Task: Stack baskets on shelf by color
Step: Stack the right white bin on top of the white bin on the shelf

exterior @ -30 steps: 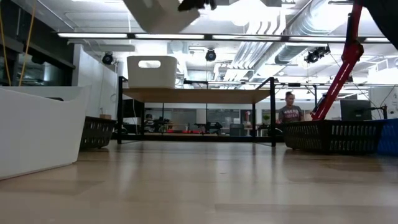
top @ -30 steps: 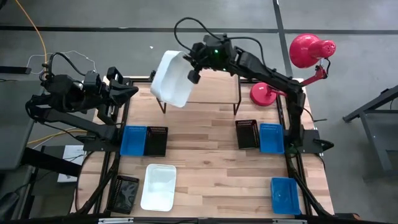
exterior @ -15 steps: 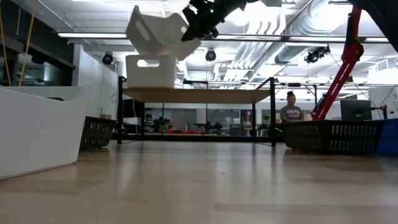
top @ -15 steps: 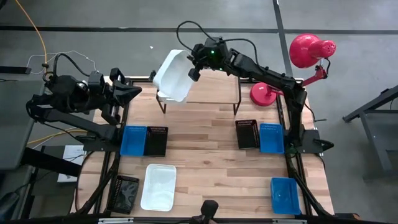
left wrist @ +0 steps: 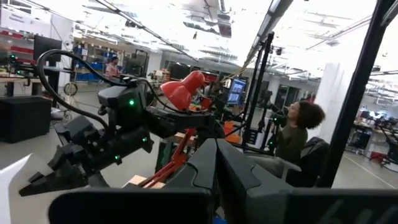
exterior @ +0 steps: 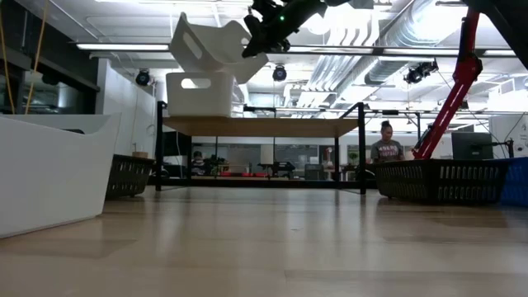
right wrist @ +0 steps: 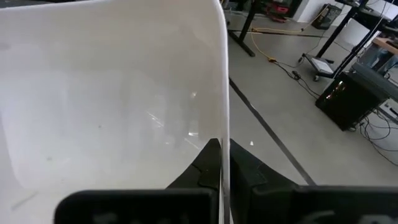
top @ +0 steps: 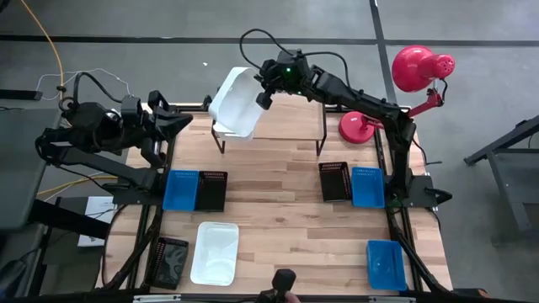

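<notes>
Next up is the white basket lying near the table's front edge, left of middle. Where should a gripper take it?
On one long rim wall of the white basket, coming straight down, one finger inside. It lies mouth up, clear on all sides, and the right gripper holds its white one by the rim likewise.

A: Colours, high view. Held basket (top: 235,103) plain white; second white basket (top: 214,252) on the light wooden tabletop (top: 278,219).

B: Blue ones?

A: Three bright blue baskets: (top: 179,189), (top: 367,187), (top: 386,264). Black slotted mesh baskets beside two of them, (top: 211,190) and (top: 334,181), plus one at the edge (top: 172,261).

B: Shelf?

A: Shelf (exterior: 262,125): light wood top, thin black legs; a white basket (exterior: 199,95) on it. Lamp (top: 410,69) red-pink. Both arms dark.
</notes>
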### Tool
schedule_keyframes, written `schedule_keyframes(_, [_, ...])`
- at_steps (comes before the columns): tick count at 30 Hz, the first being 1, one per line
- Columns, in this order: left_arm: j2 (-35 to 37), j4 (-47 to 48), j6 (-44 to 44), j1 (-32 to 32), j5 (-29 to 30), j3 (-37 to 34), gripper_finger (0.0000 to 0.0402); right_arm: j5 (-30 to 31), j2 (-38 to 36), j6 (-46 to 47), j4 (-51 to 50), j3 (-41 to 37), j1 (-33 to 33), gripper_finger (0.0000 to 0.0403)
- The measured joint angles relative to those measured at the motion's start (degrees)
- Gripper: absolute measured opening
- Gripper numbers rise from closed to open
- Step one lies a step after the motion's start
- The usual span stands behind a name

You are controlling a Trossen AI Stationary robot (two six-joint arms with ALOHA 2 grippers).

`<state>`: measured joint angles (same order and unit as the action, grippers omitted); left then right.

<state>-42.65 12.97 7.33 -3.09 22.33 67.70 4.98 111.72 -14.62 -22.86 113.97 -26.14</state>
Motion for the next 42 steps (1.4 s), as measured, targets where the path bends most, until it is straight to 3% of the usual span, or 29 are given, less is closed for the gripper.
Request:
schedule_keyframes(8, [0.02,0.00,0.00,0.00,1.52,0.00,0.0000,-4.04,-0.01,0.62,-0.23,0.00,-0.91,0.0083])
schedule_keyframes(16, [0.02,0.02,-0.02,-0.02,2.36,0.00,0.0000,-4.19,-0.02,0.41,-0.40,0.00,-1.00,0.0156])
schedule_keyframes(28, [0.02,0.17,-3.10,0.04,6.54,0.00,0.0000,-3.97,-3.12,-0.88,-1.78,0.04,-1.11,0.0161])
schedule_keyframes(33, [-0.77,0.06,-3.13,0.07,14.86,0.00,0.0005,-4.06,-6.95,-0.35,-5.85,0.05,-0.97,0.0161])
schedule_keyframes(38, [-3.16,1.31,-4.35,1.76,21.03,1.40,0.0040,-4.47,-11.63,1.96,-13.06,0.07,0.49,0.0161])
schedule_keyframes(42, [-8.36,10.05,-2.39,7.12,21.16,8.66,0.0095,-4.54,-15.75,4.58,-17.23,0.07,2.70,0.0161])
